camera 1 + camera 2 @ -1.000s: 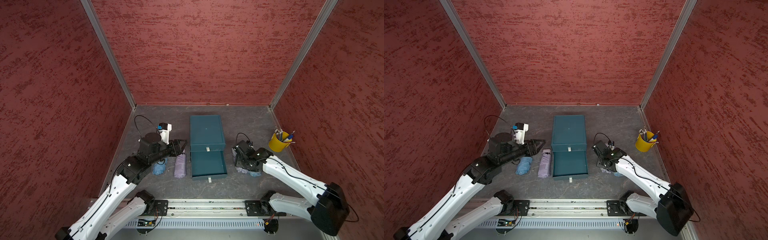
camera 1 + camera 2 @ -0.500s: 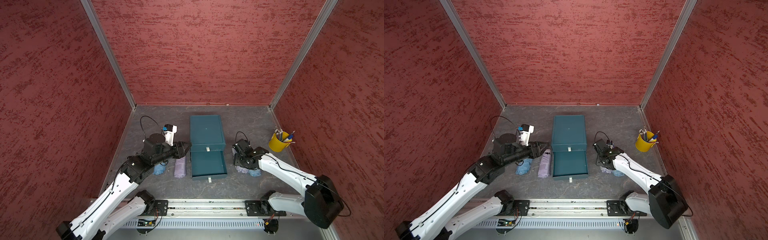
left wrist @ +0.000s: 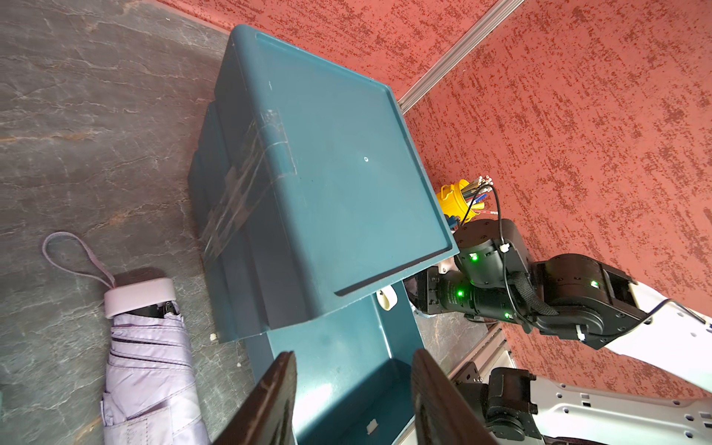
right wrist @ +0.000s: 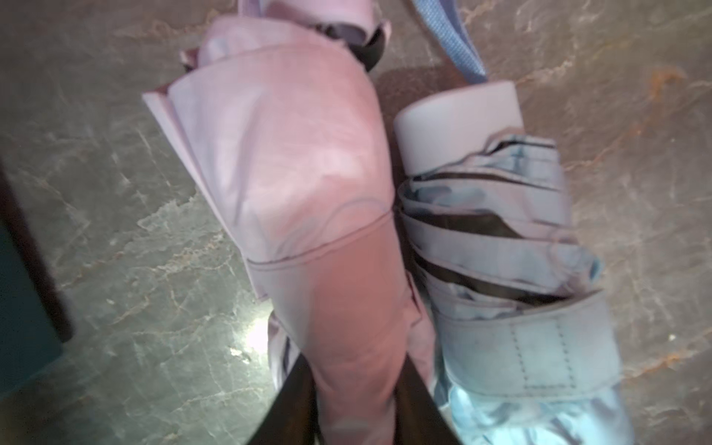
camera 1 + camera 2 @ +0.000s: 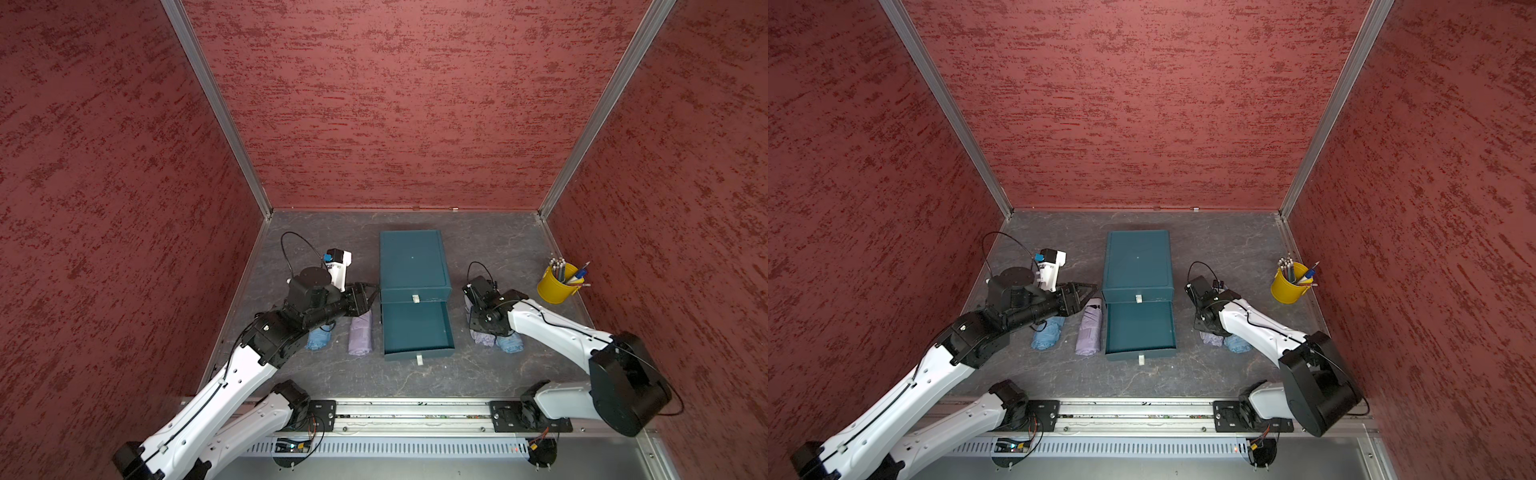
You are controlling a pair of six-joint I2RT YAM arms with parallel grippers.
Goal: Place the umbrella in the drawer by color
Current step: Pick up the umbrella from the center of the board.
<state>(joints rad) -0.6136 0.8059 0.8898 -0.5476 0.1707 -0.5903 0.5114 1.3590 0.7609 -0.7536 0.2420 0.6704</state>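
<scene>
The desk (image 5: 415, 382) is a grey marbled slab enclosed by red textured walls (image 5: 395, 104). A teal cabinet (image 5: 413, 262) stands at centre, lower drawer (image 5: 415, 328) pulled out. The right hand (image 4: 356, 364) pinches the purple umbrella (image 4: 300, 173), which lies on the desk right of the cabinet, touching a blue umbrella (image 4: 501, 250). The left hand (image 3: 354, 360) is spread and empty beside the cabinet's left front corner.

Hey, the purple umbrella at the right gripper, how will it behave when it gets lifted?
Loose folds on the purple umbrella look soft, so the right gripper may sink in or slip. Held near its middle, it'll probably stay roughly level. It lies against the blue umbrella, which could get dragged.
</scene>
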